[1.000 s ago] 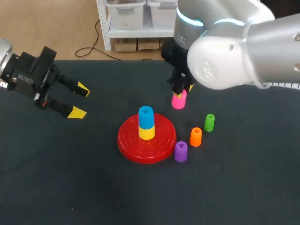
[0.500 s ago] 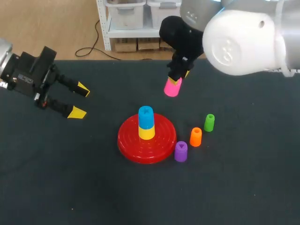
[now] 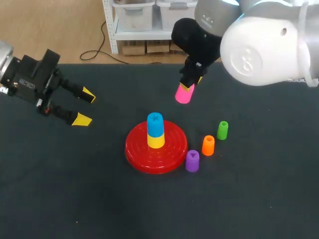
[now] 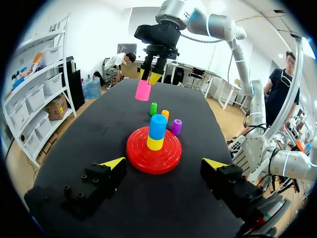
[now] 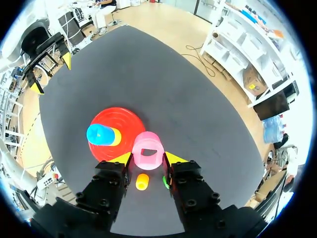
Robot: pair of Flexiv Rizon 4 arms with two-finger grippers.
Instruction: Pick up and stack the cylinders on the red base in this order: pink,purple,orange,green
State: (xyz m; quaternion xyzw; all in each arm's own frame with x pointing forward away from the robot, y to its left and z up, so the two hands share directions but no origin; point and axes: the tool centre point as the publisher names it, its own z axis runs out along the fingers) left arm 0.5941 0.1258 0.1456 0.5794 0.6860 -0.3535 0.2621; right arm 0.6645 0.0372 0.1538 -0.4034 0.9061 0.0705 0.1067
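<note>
My right gripper (image 3: 191, 82) hangs in the air behind the red base (image 3: 172, 152), shut on the pink cylinder (image 3: 184, 93). In the right wrist view the pink cylinder (image 5: 147, 150) sits between the yellow tips of the right gripper (image 5: 148, 158). On the red base (image 5: 124, 121) stands a yellow cylinder (image 3: 156, 141) with a blue one (image 3: 155, 124) on top. Purple (image 3: 192, 161), orange (image 3: 208, 145) and green (image 3: 222, 130) cylinders stand on the table to the base's right. My left gripper (image 3: 83, 107) is open at the far left; the left wrist view shows the left gripper (image 4: 163, 162) short of the base (image 4: 148, 158).
The dark table (image 3: 75, 189) has free room in front of the base and on its left side. The three loose cylinders form a slanted row close to the base's right rim.
My right gripper has lifted the pink cylinder off the table and carried it up and slightly left. The left arm has kept still.
</note>
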